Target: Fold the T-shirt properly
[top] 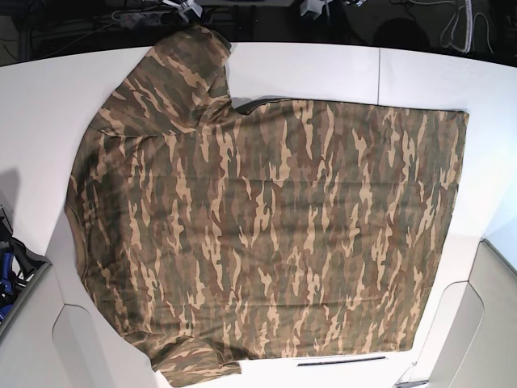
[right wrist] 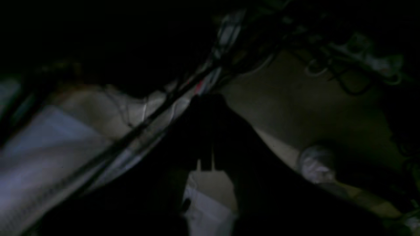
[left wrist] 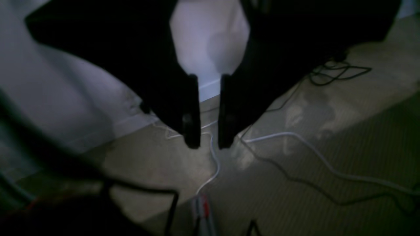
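The T-shirt (top: 266, 226), in brown, tan and olive camouflage, lies spread flat on the white table (top: 323, 73). Its sleeves point to the upper left and lower left, and its straight hem runs along the right. Neither gripper shows in the base view. In the left wrist view my left gripper (left wrist: 208, 144) hangs over the floor, its dark fingers (left wrist: 192, 111) a little apart with nothing between them. The right wrist view is very dark; my right gripper (right wrist: 207, 98) has its fingers pressed together, holding nothing that I can see. No cloth shows in either wrist view.
Black and white cables (left wrist: 295, 137) trail over the beige floor below the left gripper, beside a pale wall (left wrist: 210, 39). A power strip (top: 145, 12) lies beyond the table's far edge. A blue object (top: 8, 267) sits at the left border.
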Tool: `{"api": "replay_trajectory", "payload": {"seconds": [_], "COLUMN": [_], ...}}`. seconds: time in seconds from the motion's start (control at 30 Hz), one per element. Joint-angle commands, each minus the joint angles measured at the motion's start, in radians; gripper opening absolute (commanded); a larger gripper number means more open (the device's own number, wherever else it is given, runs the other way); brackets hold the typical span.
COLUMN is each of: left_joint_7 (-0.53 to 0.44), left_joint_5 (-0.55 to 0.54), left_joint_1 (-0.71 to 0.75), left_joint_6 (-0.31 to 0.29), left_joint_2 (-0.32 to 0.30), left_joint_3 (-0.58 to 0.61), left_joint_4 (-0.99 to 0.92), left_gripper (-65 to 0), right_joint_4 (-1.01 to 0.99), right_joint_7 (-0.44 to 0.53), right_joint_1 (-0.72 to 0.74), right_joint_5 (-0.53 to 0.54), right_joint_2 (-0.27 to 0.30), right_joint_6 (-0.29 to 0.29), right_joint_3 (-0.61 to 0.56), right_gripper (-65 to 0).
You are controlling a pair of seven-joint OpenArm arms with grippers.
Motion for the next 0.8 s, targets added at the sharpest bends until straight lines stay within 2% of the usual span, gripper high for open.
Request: {"api": "replay_trajectory", "payload": {"seconds": [0.0, 0.2, 0.37, 0.47, 0.77], "left_joint_7": [0.008, 0.028, 0.049, 0.085, 0.090], "left_joint_5": [-0.003, -0.003, -0.005, -0.006, -0.006], "left_joint_1": [0.022, 0.144, 0.220, 0.256, 0.394], "left_joint_6": [-0.011, -0.011, -0.011, -0.011, -0.011], "left_joint_2": [-0.017, -0.094, -0.115, -0.115, -0.133], "left_joint_3": [0.001, 0.000, -0.002, -0.002, -0.002], "left_joint_4": [0.041, 0.260, 0.367, 0.416, 0.664], "left_gripper": [-54.7, -54.7, -54.7, -54.7, -54.7], "right_joint_4": [0.026, 0.187, 0.340, 0.431, 0.749], "right_joint_7": [0.005, 0.005, 0.005, 0.005, 0.005], "right_joint_1": [-0.021, -0.139, -0.240, -0.301, -0.492], "right_joint_5": [0.006, 0.127, 0.214, 0.253, 0.327], "right_joint_2": [0.019, 0.098, 0.156, 0.183, 0.269], "right_joint_6": [0.024, 0.094, 0.143, 0.152, 0.152], "right_joint_3": [0.000, 0.000, 0.000, 0.000, 0.000], "right_gripper": [-65.0, -65.0, -65.0, -65.0, -65.0]}}
